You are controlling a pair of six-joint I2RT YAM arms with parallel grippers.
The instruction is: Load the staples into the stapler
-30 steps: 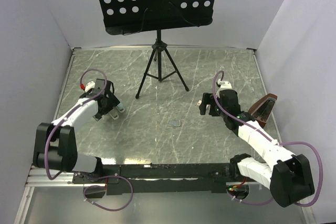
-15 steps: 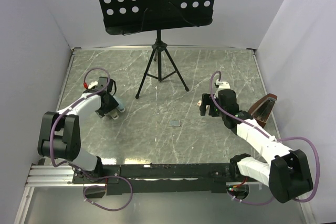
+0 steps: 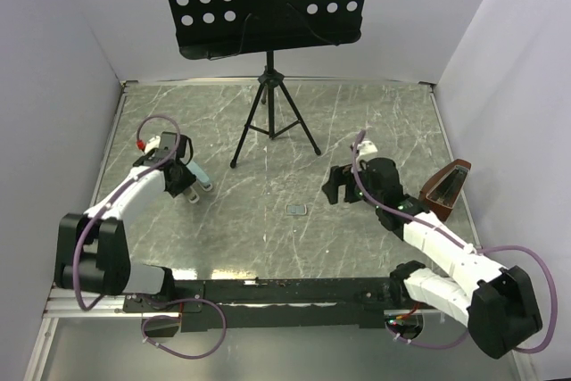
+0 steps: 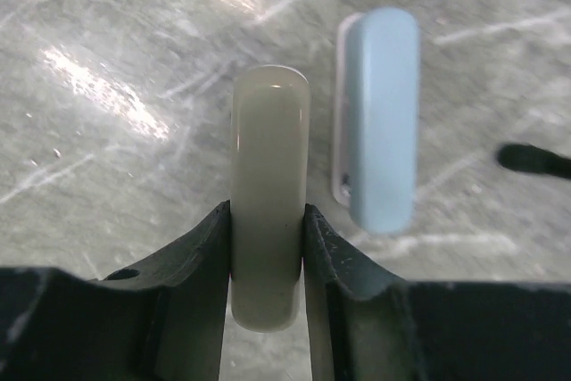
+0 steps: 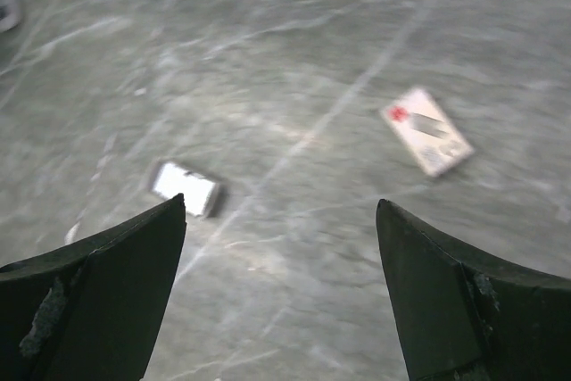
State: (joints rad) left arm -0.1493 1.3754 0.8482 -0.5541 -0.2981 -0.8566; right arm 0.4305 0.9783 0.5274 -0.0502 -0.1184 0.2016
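- The left gripper (image 4: 268, 220) is clamped on the cream stapler (image 4: 269, 158), with a finger against each long side. It sits left of the stand (image 3: 270, 122), a little nearer the arms than the stand's legs.
- The blue stapler (image 4: 382, 113) lies just beside the cream one, parallel to it and not touching.
- The right gripper (image 5: 281, 211) gapes wide and holds nothing. It hangs to the right of the stand's legs.
- The strip (image 5: 186, 188) lies flat in front of the stand, between the two arms and nearer the right one. It is ahead of that gripper and left of its gap.
- The box (image 5: 426, 130) lies ahead and to the right, well apart from the strip.
- The strip's long axis runs roughly from finger to finger. I'd guess the right gripper must shift left, and perhaps turn, to pinch its long sides.
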